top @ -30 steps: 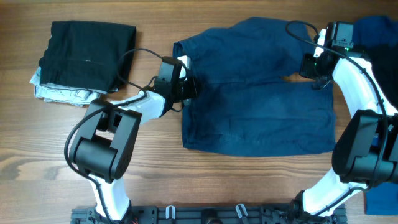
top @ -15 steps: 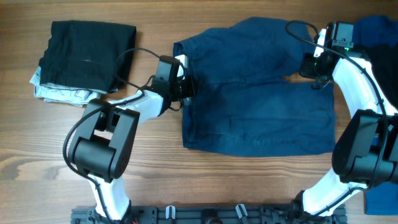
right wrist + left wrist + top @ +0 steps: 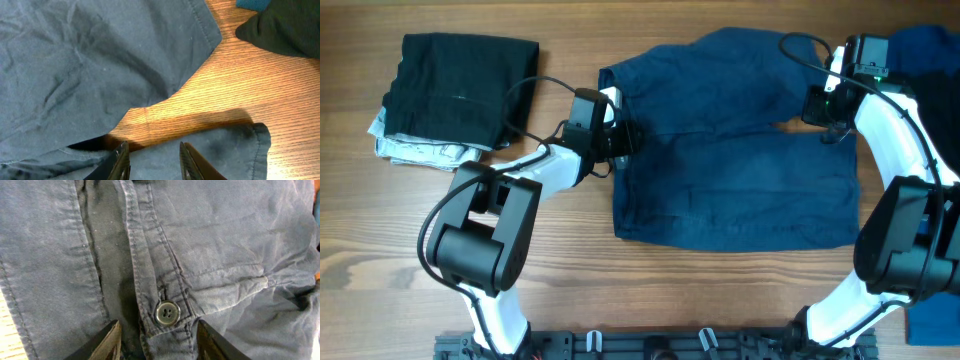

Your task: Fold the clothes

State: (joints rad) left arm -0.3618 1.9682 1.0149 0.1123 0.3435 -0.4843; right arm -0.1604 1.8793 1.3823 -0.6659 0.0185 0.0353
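Overhead view of a wooden worktop (image 3: 570,290) with two white and black robot arms reaching in from the near edge. A pair of dark navy trousers (image 3: 735,160) lies spread across the middle, its two legs running toward the right, one above the other, with a small gap between them at the right end. The left gripper (image 3: 625,140) sits at the trousers' left edge, on the waistband. In its wrist view its two fingers (image 3: 102,342) stand spread apart, with the waistband placket and a small grey button (image 3: 167,313) lying between them. The right gripper (image 3: 820,105) is at the right end of the trousers, by the gap between the legs. Its wrist view shows its fingers (image 3: 120,160) partly apart over the lower leg's cloth; whether they pinch it cannot be told. At far left, well apart from the trousers, a folded black garment (image 3: 460,85) rests on a pale patterned garment (image 3: 415,150). Royal blue cloth (image 3: 930,40) lies at the right edge.
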